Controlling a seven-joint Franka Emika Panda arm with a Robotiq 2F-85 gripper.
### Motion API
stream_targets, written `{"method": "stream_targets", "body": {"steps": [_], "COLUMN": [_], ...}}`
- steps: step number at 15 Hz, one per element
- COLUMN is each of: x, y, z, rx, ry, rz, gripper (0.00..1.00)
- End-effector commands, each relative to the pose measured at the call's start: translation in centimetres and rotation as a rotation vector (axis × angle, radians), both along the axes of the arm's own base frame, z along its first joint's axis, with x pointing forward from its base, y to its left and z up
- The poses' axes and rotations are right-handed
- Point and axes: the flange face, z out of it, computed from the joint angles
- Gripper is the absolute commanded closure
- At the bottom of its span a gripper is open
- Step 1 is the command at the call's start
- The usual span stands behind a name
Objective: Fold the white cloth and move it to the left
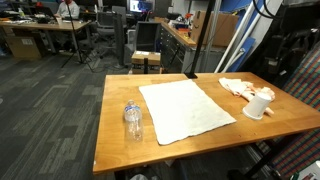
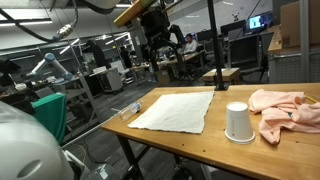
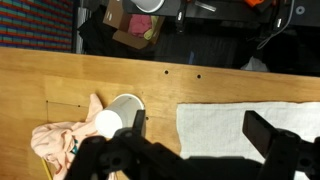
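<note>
The white cloth (image 1: 184, 108) lies flat and unfolded in the middle of the wooden table (image 1: 115, 140). It also shows in an exterior view (image 2: 175, 110) and in the wrist view (image 3: 215, 125). My gripper (image 2: 158, 50) hangs high above the table, apart from the cloth. In the wrist view its two dark fingers (image 3: 200, 135) stand wide apart over the cloth's near edge, open and empty.
An upturned white cup (image 2: 238, 122) stands beside a crumpled pink cloth (image 2: 285, 108); both show in the wrist view, cup (image 3: 120, 112) and pink cloth (image 3: 58, 145). A clear plastic bottle (image 1: 133, 122) stands near the table's edge. Office desks and chairs lie beyond.
</note>
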Motion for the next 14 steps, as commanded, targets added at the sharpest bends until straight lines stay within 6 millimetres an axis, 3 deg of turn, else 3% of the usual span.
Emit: {"method": "stream_targets", "body": {"steps": [1,14], "x": [0.01,0.01], "y": [0.02,0.02], "z": [0.05,0.05], "rx": [0.0,0.0], "ry": [0.001,0.001], "rz": [0.0,0.0], "gripper": [0.0,0.0]}}
